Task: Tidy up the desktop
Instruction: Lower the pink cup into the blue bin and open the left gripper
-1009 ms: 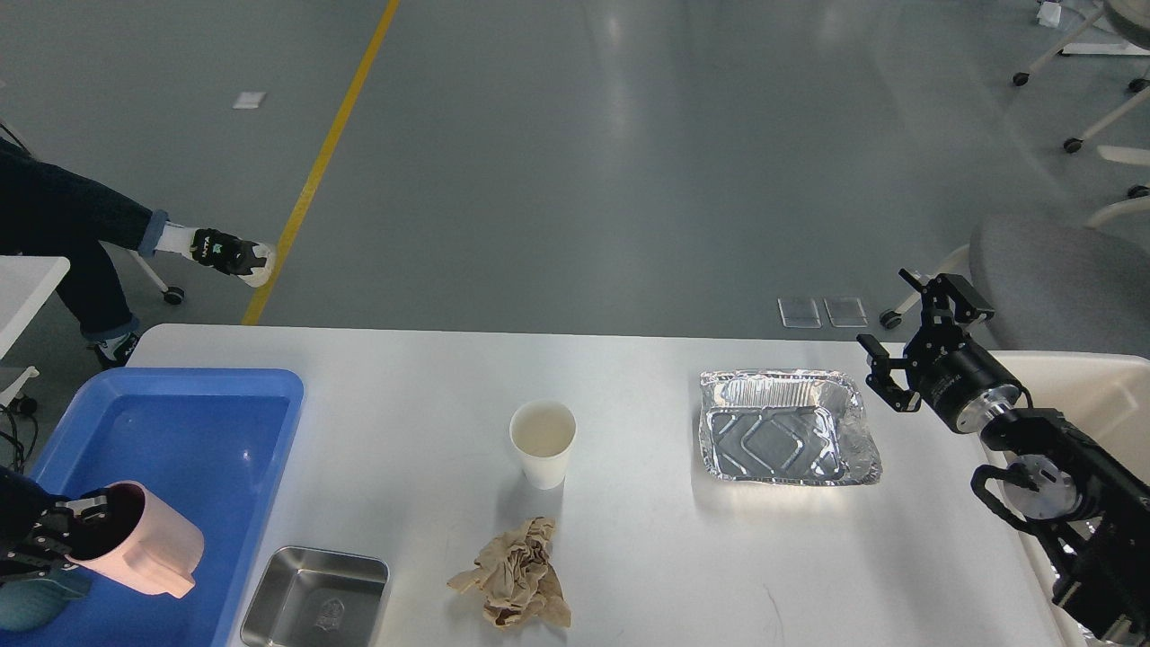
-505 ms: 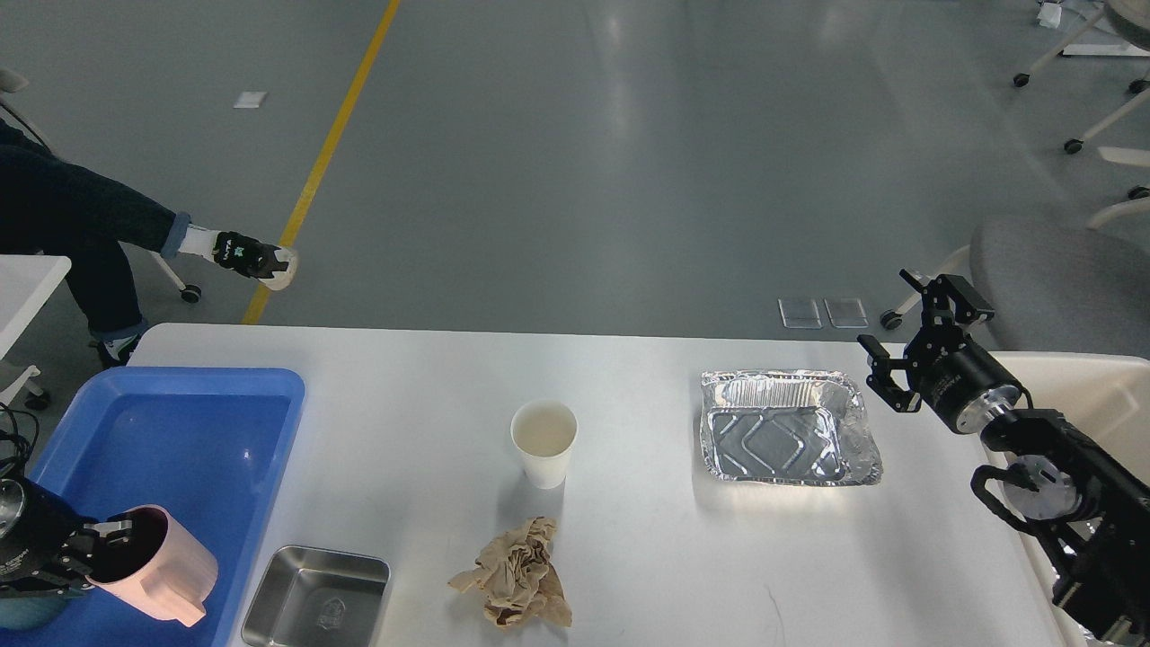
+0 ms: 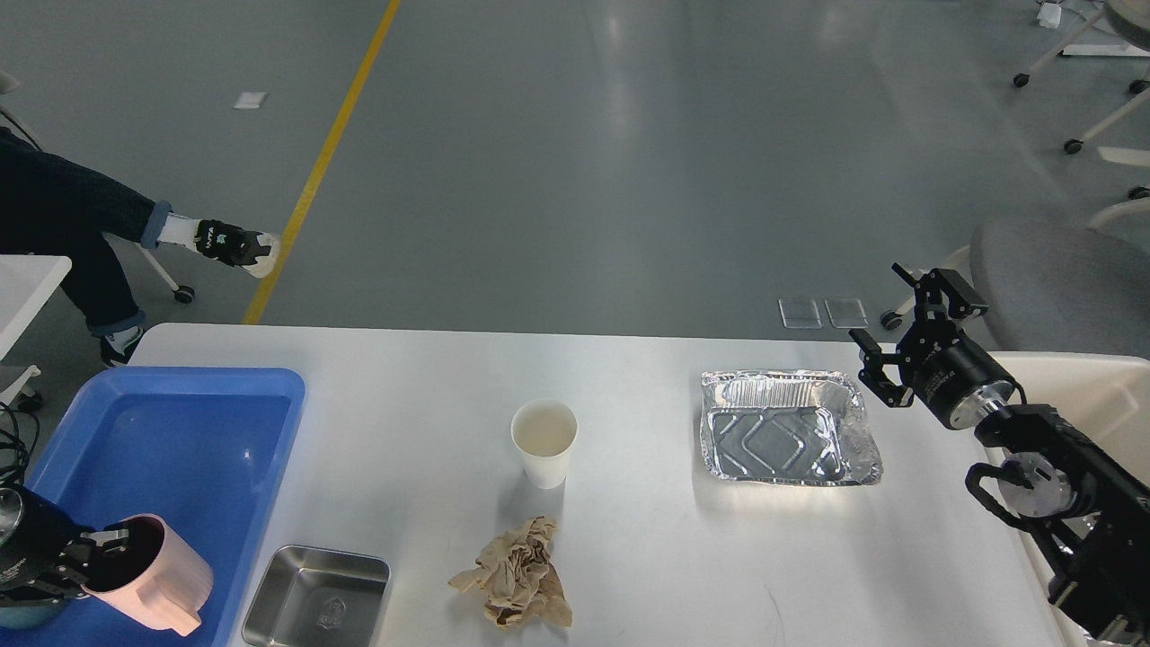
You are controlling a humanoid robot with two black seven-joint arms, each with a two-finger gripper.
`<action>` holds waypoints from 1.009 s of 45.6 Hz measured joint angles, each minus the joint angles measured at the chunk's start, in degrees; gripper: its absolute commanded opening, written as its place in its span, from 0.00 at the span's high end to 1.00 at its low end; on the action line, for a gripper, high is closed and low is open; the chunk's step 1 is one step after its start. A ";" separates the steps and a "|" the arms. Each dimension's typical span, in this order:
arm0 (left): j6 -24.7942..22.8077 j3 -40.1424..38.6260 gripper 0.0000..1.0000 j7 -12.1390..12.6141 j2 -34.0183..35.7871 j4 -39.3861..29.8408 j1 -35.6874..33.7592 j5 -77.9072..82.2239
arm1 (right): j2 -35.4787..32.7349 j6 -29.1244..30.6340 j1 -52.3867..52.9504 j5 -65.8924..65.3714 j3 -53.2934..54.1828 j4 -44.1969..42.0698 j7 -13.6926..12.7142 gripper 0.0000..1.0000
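- Broadly, the desktop fills the lower half of the head view, a white top with rounded far corners, and everything else on it sits well spread out.
- On its left end rests a blue tray, running off the bottom left of the view.
- Beyond the right edge of the desktop, a beige bin shows behind the right arm; only part of it is visible.
- Toward the right, a foil tray lies flat with its rim crumpled on the right side.
- Near the front edge, a steel tray sits just beside the blue tray, partly cut off by the bottom of the view.
- Over the near corner of the blue tray, a pink mug is tilted, its handle pointing down to the right; I cannot tell whether it touches the tray floor.
- Right of the steel tray lies a crumpled brown paper.
- Behind that paper, near the middle, a white paper cup stands upright.
- At the right, the right gripper hangs above the far right edge of the desktop, just beside the foil tray, fingers spread and clasping nothing.
- At the bottom left, the left gripper is clamped on the rim of the pink mug.
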 measured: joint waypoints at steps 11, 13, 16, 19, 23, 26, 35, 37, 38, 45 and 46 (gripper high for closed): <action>0.00 0.00 0.62 0.00 -0.10 0.11 0.16 -0.31 | -0.04 0.00 -0.01 -0.02 0.00 0.32 0.00 0.00; 0.00 0.00 0.52 0.00 -0.16 0.12 0.17 -0.44 | -0.18 0.00 -0.06 -0.02 0.00 0.68 0.00 0.00; 0.00 0.00 0.43 0.00 -0.18 0.12 0.31 -0.61 | -0.48 0.00 -0.27 -0.02 0.00 1.07 0.00 0.00; 0.00 -0.12 0.21 -0.05 -0.18 0.13 0.63 -0.69 | -0.63 0.00 -0.54 -0.02 0.00 1.20 0.00 0.00; 0.00 -0.69 0.01 -0.07 -0.18 0.11 0.79 -0.74 | -0.81 0.00 -0.72 -0.02 0.00 1.39 0.00 0.00; 0.00 -1.19 0.01 -0.08 0.04 0.10 0.78 -0.82 | -0.98 0.00 -0.82 -0.02 0.00 1.62 0.00 0.00; 0.00 -4.56 0.01 0.90 1.89 0.08 -0.06 -5.10 | -1.14 -0.10 -0.88 -0.02 0.00 2.02 0.00 0.00; 0.00 -5.22 0.01 1.10 2.52 0.11 -0.09 -6.61 | -1.15 -0.13 -0.88 -0.02 0.00 2.08 0.00 0.00; 0.00 -5.42 0.01 1.18 2.73 0.12 -0.12 -7.21 | -1.15 -0.14 -0.88 -0.02 0.00 2.13 0.00 0.00; 0.00 -5.79 0.01 1.80 3.85 0.12 -0.50 -10.38 | -1.23 -0.23 -1.55 0.00 0.00 2.92 0.00 0.00; 0.00 -5.81 0.01 1.80 4.26 0.12 -0.55 -10.61 | -1.28 -0.23 -1.73 0.00 0.00 3.02 0.00 0.00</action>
